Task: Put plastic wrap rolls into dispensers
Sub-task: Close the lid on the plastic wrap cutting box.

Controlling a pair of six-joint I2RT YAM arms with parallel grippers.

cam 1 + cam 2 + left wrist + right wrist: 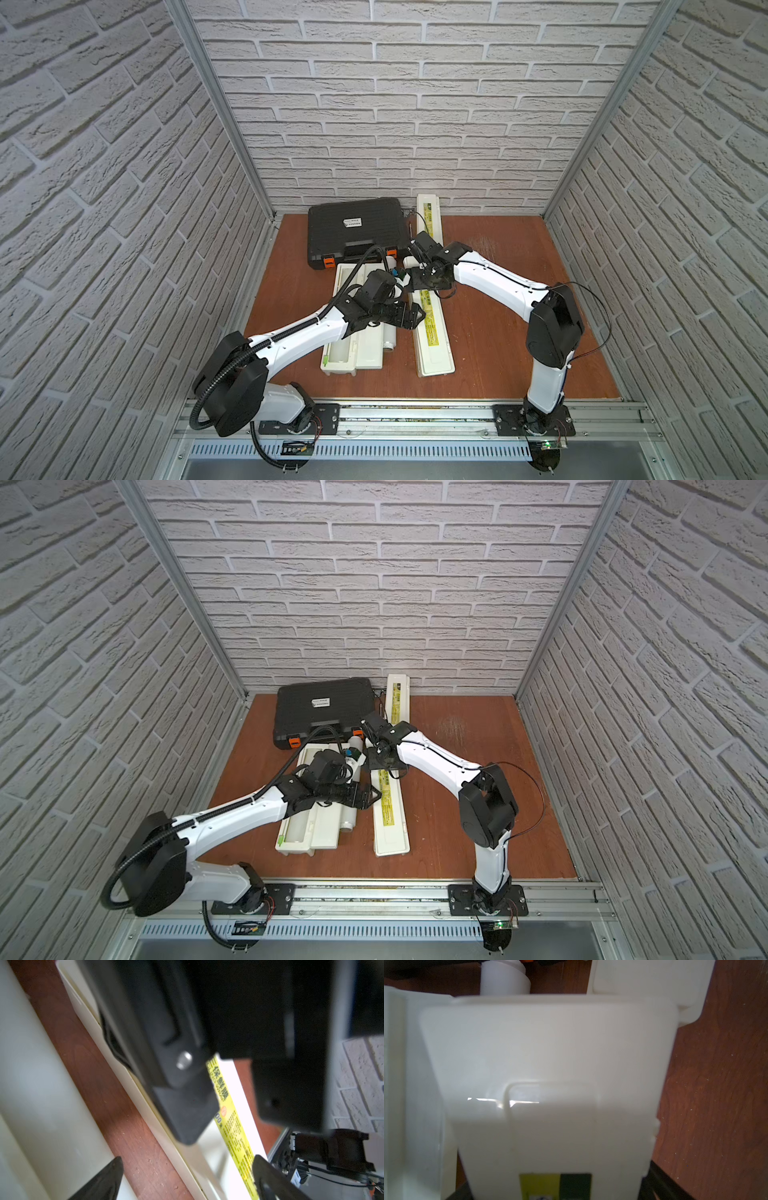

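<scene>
Left claw (417, 316): seen open, fingertips (104, 1180) set wide apart, nothing held; poised over the near-left edge of the closed dispenser.
Right claw (417, 282): closed across the far end of the closed dispenser (434, 345), with dark fingers seen against both long sides in the right wrist view.
Closed dispenser: held lengthwise with its far end lifted off the desk (498, 332), lid down, yellow-green label up.
Open dispenser (332, 365): found left of it, lid folded out flat, green tab at the near corner; contents of the trough cannot be made out.
Roll (388, 338): laid outside, along the right edge of the open lid, near stub showing; its middle is hidden under the left arm. A strip of bare desk is seen between it and the closed dispenser.
Third dispenser (428, 216): shut, label up, placed at the back wall just beside the black case (355, 228).
</scene>
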